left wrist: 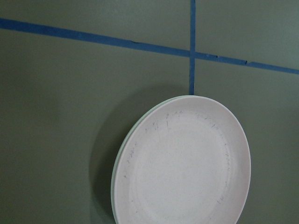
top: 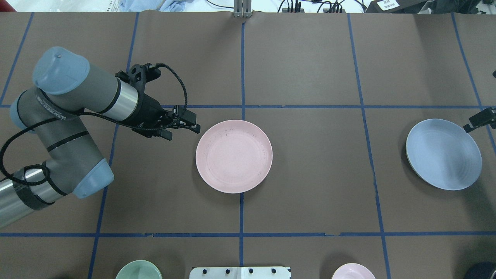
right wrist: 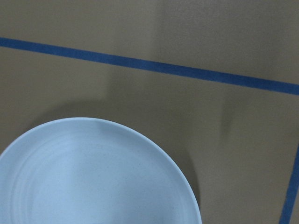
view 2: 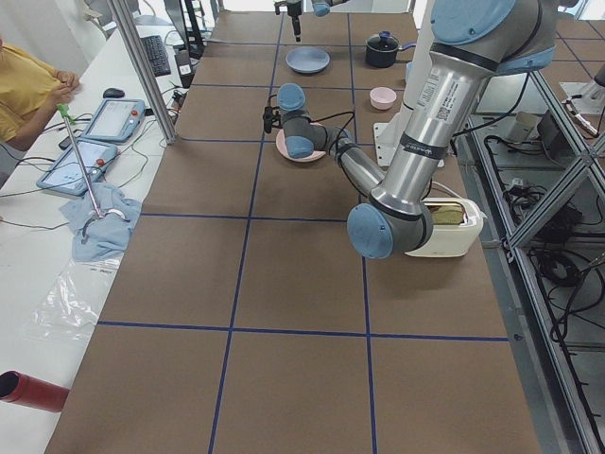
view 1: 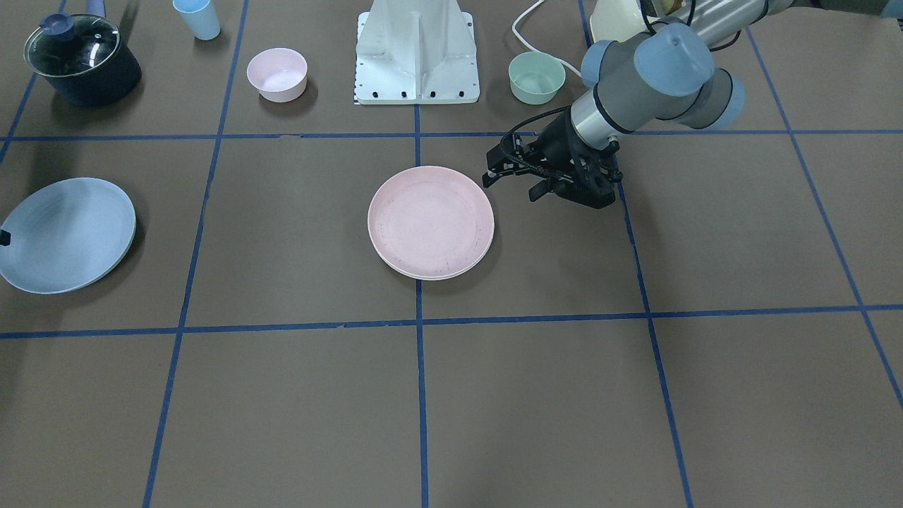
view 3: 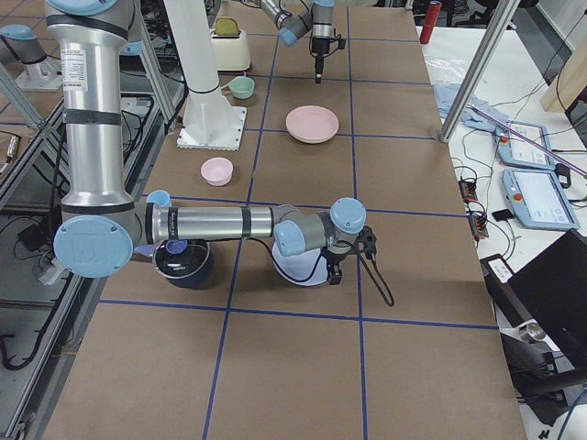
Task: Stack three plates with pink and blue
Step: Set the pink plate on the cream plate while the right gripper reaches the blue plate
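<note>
The pale pink plate (top: 233, 155) lies at the table's middle, on top of the cream-white plate, of which only a thin rim (view 1: 423, 276) shows; that rim also shows in the left wrist view (left wrist: 115, 172). My left gripper (top: 182, 130) is open and empty, just beside the pink plate's rim on the robot's left. The pale blue plate (top: 443, 154) sits far to the robot's right, lying flat and casting a shadow. My right gripper (top: 480, 118) is open above its far rim. In the right wrist view the blue plate (right wrist: 88, 177) fills the lower left.
Near the robot stand a small pink bowl (view 1: 276, 74), a mint-green bowl (view 1: 536, 77), a blue cup (view 1: 197, 17), a dark pot with a glass lid (view 1: 81, 60) and the white robot base (view 1: 417, 53). A toaster (view 2: 444, 222) stands by the left arm.
</note>
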Controlling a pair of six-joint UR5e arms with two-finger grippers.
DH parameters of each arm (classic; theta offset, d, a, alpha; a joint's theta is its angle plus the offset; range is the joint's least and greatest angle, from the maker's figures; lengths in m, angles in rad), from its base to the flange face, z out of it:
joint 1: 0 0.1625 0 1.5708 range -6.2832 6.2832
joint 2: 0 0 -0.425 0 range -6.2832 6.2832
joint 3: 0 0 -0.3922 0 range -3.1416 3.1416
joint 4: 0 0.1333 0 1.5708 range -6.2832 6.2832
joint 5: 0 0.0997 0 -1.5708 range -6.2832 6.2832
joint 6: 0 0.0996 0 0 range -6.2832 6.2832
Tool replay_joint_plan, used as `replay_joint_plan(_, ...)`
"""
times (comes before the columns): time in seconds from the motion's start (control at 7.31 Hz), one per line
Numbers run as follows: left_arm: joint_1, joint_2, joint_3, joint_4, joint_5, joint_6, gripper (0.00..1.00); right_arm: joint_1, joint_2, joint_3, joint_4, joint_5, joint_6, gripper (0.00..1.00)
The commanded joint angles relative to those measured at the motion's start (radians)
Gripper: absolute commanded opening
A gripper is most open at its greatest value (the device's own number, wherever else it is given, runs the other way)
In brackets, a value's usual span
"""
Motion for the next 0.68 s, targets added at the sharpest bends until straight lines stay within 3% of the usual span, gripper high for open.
replay_joint_plan(0.0,-0.004,0.002,-0.012,0.002,-0.003,-0.003,1.0,-0.037,0.006,-0.181,0.224,-0.008,0.004,0.99)
replay_joint_plan(0.14,-0.004,0.002,-0.02,0.0,-0.003,-0.005,1.0,-0.046,0.032,-0.193,0.277,-0.002,0.06,0.84)
replay_joint_plan(0.41,-0.006,0.004,-0.038,0.003,-0.003,-0.008,1.0,-0.06,0.029,-0.199,0.292,-0.004,0.139,0.11)
replay_joint_plan(0.55,-0.004,0.005,-0.04,0.003,-0.003,-0.008,1.0,-0.06,0.032,-0.193,0.29,0.002,0.14,0.0)
